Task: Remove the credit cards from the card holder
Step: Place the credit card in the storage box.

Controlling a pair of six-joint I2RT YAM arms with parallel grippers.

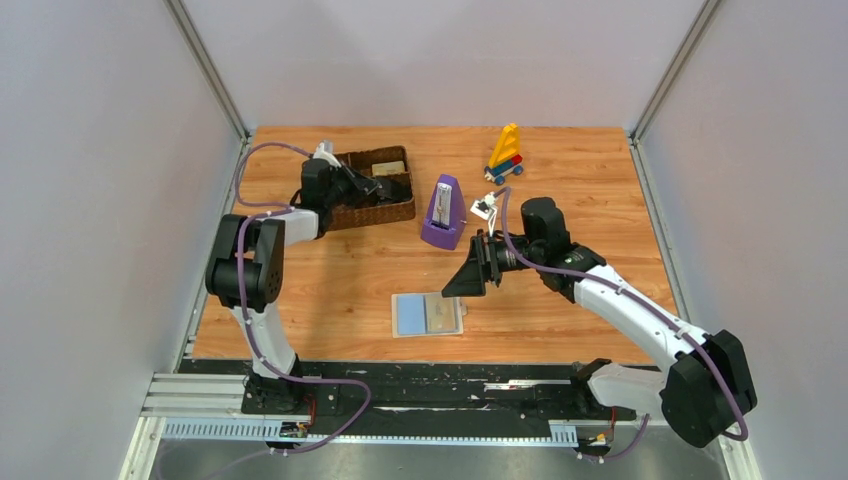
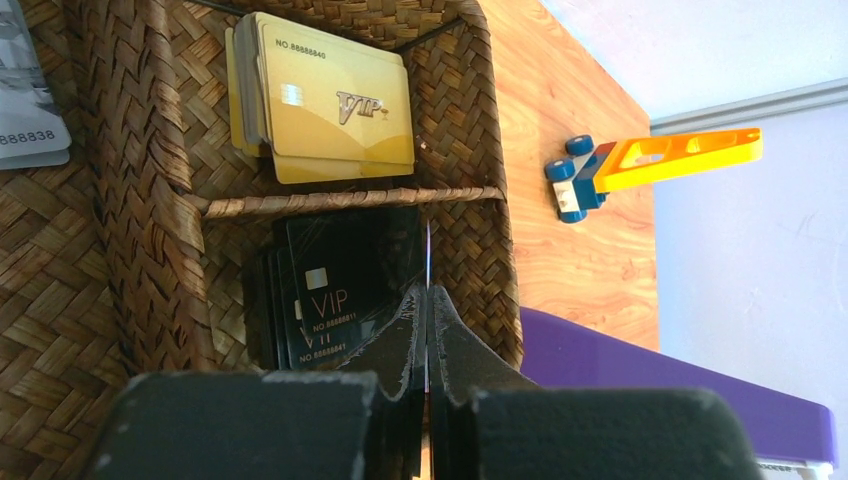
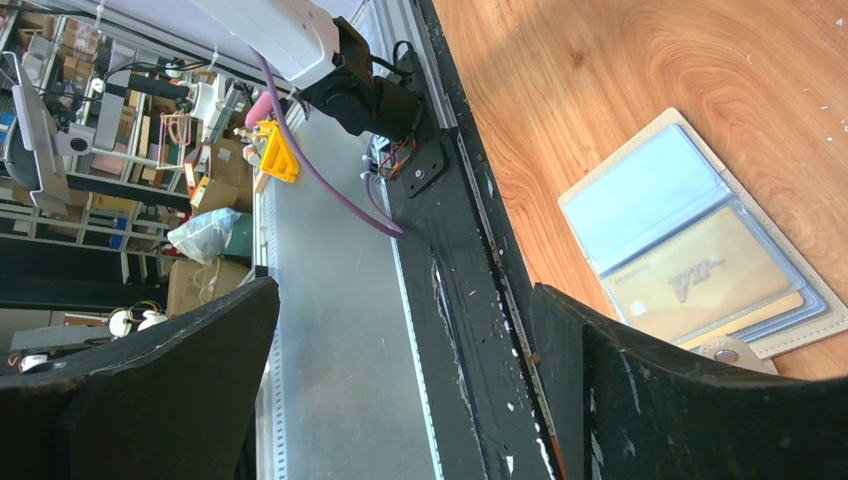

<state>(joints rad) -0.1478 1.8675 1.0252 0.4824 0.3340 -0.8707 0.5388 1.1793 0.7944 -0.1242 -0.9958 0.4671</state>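
The light-blue card holder (image 1: 410, 315) lies open on the table near the front edge. One gold credit card (image 3: 700, 280) shows in its right slot, and the left slot (image 3: 645, 195) looks bare. My right gripper (image 1: 478, 270) hovers open just behind the holder's right end with nothing between its fingers (image 3: 405, 290). My left gripper (image 1: 372, 190) is over the brown woven tray (image 1: 385, 213). It is shut (image 2: 428, 292) on a thin card (image 2: 428, 250) seen edge-on, above the compartment that holds black cards (image 2: 330, 280). Gold cards (image 2: 330, 110) fill the compartment beyond.
A purple metronome (image 1: 443, 212) stands between the tray and my right gripper. An orange and blue toy (image 1: 505, 155) sits at the back. A grey card (image 2: 25, 100) lies in another tray compartment. Grey walls close in both sides.
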